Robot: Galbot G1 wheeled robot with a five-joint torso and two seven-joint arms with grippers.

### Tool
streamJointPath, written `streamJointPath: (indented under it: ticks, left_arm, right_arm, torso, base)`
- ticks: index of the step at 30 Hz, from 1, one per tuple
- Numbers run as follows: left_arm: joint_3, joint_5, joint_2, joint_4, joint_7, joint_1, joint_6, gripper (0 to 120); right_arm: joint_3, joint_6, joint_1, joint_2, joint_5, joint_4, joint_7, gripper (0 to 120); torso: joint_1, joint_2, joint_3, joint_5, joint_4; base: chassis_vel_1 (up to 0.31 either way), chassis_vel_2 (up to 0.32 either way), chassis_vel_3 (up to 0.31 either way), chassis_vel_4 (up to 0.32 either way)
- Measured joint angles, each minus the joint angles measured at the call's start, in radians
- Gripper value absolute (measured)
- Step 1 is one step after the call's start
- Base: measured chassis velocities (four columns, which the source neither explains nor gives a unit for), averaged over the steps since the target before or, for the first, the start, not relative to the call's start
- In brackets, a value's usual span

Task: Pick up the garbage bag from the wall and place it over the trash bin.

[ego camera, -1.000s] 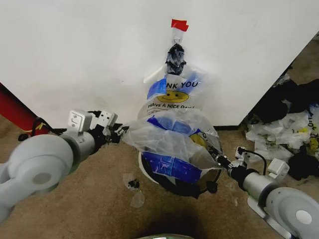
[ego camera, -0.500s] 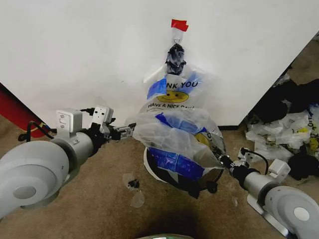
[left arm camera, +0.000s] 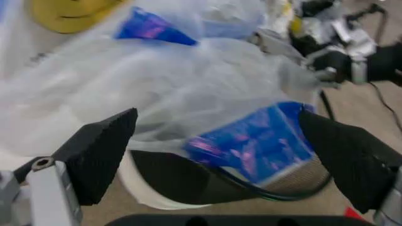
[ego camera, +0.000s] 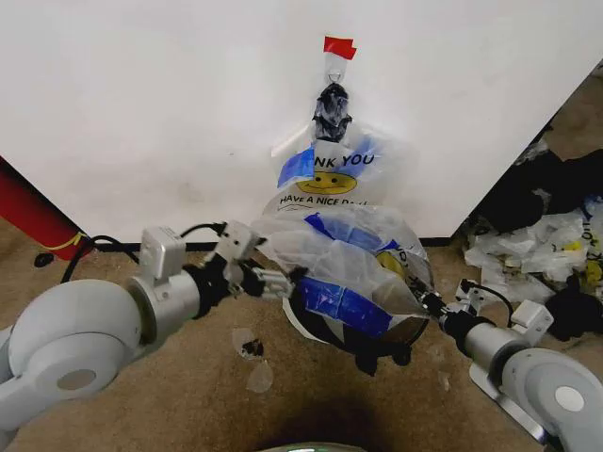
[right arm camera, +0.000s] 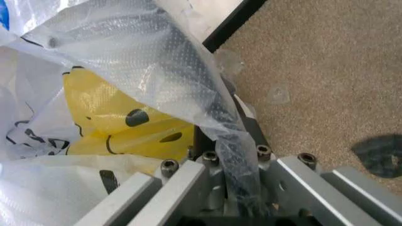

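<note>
A translucent white garbage bag (ego camera: 350, 268) with blue tape patches and a yellow smiley lies draped over the top of the dark round trash bin (ego camera: 382, 341), which stands against the white wall (ego camera: 141, 104). My right gripper (ego camera: 430, 303) is shut on the bag's right edge, and a twisted strip of plastic is clamped between its fingers (right arm camera: 234, 186). My left gripper (ego camera: 281, 282) is at the bag's left side by the bin's rim. It is open, its black fingers (left arm camera: 100, 150) spread wide, with the bag (left arm camera: 188, 94) and the bin's rim (left arm camera: 251, 190) just beyond them.
A smiley "THANK YOU" bag (ego camera: 326, 179) hangs on the wall from a red-taped hook (ego camera: 339, 47), under a black knotted wad (ego camera: 332, 108). A red cylinder (ego camera: 28, 215) leans at the left. Loose bags (ego camera: 542, 250) are piled at the right. Small scraps (ego camera: 252, 350) lie on the carpet.
My left gripper has moved right and up, from well left of the bin to its rim. The bag's stretched left side has drawn in over the bin. The right gripper has held its place.
</note>
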State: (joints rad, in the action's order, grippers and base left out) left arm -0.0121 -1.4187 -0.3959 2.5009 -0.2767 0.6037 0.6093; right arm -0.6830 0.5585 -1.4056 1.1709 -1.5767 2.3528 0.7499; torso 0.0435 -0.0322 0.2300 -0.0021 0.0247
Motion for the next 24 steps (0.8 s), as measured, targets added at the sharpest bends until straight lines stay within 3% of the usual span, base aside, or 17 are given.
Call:
streamJointPath:
  ticks: [3, 5, 10, 15, 16, 18, 21, 24]
  left_arm:
    - [-0.018, 0.030, -0.003, 0.000, 0.041, 0.000, 0.001, 100]
    - [-0.065, 0.051, -0.007, -0.001, 0.133, -0.002, -0.027, 100]
    - [-0.143, 0.113, -0.045, -0.001, 0.194, -0.031, -0.055, 100]
    - [-0.257, 0.475, -0.030, -0.001, 0.294, -0.045, -0.124, 100]
    - [-0.257, 0.475, -0.030, -0.001, 0.294, -0.045, -0.124, 100]
    - [-0.294, 0.659, -0.016, -0.001, 0.339, -0.046, -0.178, 100]
    - [-0.309, 0.760, -0.017, -0.001, 0.347, -0.051, -0.198, 100]
    - [-0.315, 0.790, -0.017, -0.001, 0.353, -0.053, -0.201, 100]
  right_arm:
    - [0.000, 0.001, 0.002, -0.003, 0.000, -0.003, 0.000, 0]
    - [0.002, 0.002, 0.006, -0.006, 0.000, -0.007, 0.002, 0]
    - [0.009, 0.002, 0.014, -0.006, 0.001, -0.010, 0.005, 0]
    - [0.003, 0.003, 0.013, -0.009, 0.001, -0.013, 0.005, 0]
    - [0.003, 0.003, 0.013, -0.009, 0.001, -0.013, 0.005, 0]
    - [-0.001, 0.003, 0.010, -0.010, 0.001, -0.014, 0.003, 0]
    - [-0.001, 0.003, 0.005, -0.007, 0.001, -0.012, 0.001, 0]
    - [-0.001, 0.003, 0.004, -0.006, 0.002, -0.010, 0.001, 0]
  torso:
    - [0.000, 0.000, 0.000, 0.0000, -0.0001]
    - [0.000, 0.000, 0.000, 0.0000, -0.0002]
    - [0.000, 0.000, 0.000, 0.0000, 0.0000]
    - [0.000, 0.000, 0.000, -0.0001, -0.0001]
    - [0.000, 0.000, 0.000, -0.0001, -0.0001]
    - [0.000, 0.000, 0.000, 0.0000, -0.0002]
    - [0.000, 0.000, 0.000, 0.0001, -0.0001]
    - [0.000, 0.000, 0.000, 0.0000, 0.0000]
  base:
    - [0.000, 0.000, 0.000, 0.000]
    - [0.000, 0.000, 0.000, 0.000]
    - [0.000, 0.000, 0.000, 0.000]
    - [0.000, 0.000, 0.000, 0.000]
    - [0.000, 0.000, 0.000, 0.000]
    - [0.000, 0.000, 0.000, 0.000]
    - [0.000, 0.000, 0.000, 0.000]
    - [0.000, 0.000, 0.000, 0.000]
